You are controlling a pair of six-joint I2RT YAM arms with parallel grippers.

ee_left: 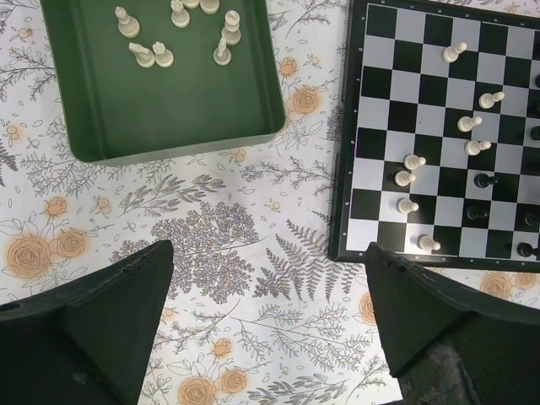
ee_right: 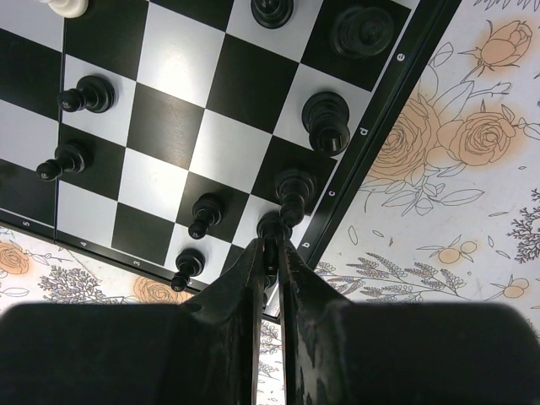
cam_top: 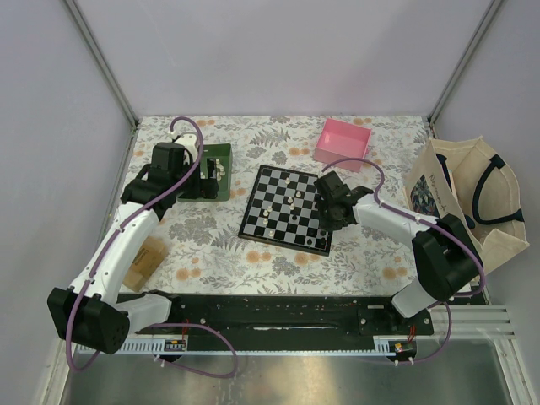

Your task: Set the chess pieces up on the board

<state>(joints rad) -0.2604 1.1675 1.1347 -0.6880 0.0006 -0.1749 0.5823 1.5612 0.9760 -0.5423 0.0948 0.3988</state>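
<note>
I am pinching a black piece (ee_right: 272,224) tight in the right gripper (ee_right: 272,246) at the edge of the board (ee_right: 160,126), while the left gripper (ee_left: 268,249) is hovering wide open beside the board.

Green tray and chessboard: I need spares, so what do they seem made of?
Green tray: probably moulded plastic, matte; even colour, rounded corners. Board: smooth, semi-gloss plastic or laminate, unclear which; white squares show soft glare.
</note>
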